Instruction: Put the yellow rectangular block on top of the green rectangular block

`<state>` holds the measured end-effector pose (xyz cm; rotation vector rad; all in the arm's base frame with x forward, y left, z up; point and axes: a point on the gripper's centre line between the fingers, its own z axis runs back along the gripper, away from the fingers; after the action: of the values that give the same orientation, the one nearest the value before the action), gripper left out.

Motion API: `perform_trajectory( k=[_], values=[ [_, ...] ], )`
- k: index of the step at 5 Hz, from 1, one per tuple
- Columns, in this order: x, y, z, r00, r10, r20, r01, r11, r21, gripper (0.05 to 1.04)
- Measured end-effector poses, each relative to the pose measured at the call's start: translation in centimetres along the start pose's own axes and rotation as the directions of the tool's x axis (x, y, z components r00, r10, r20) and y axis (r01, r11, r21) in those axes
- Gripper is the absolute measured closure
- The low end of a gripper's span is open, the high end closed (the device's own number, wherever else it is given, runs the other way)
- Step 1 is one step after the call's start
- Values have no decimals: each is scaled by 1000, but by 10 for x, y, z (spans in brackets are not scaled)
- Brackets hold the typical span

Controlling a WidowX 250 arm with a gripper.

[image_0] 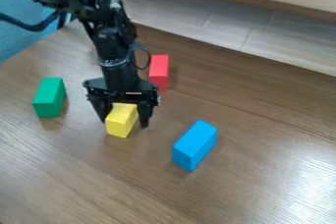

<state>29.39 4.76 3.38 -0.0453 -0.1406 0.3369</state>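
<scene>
The black gripper hangs down left of the middle of the view, low over the table and around the yellow rectangular block. The front of the yellow block juts out toward the camera from below the gripper, and its rear part is hidden by the gripper. The green rectangular block lies by itself on the table at the left, a short way from the gripper, with nothing on top of it.
A red block lies just behind the gripper, to its right. A blue block rests at an angle, right of the yellow one and nearer the camera. Behind the wooden table runs a pale ledge.
</scene>
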Motion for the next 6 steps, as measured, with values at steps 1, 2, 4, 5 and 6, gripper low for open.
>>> perform_trajectory(
  k=[1, 2, 4, 5, 6],
  values=[
    [1, 1, -8, 1000, 23, -7, -23, 1000, 16, 386],
    [3, 3, -8, 1000, 28, 3, -28, 1000, 5, 477],
    [13, 31, 28, 989, 149, 3, -149, 989, -15, 477],
    [18, 47, 41, 980, 197, -12, -198, 980, -3, 477],
    [23, 68, 52, 966, 259, -15, -259, 966, 2, 477]
  ],
)
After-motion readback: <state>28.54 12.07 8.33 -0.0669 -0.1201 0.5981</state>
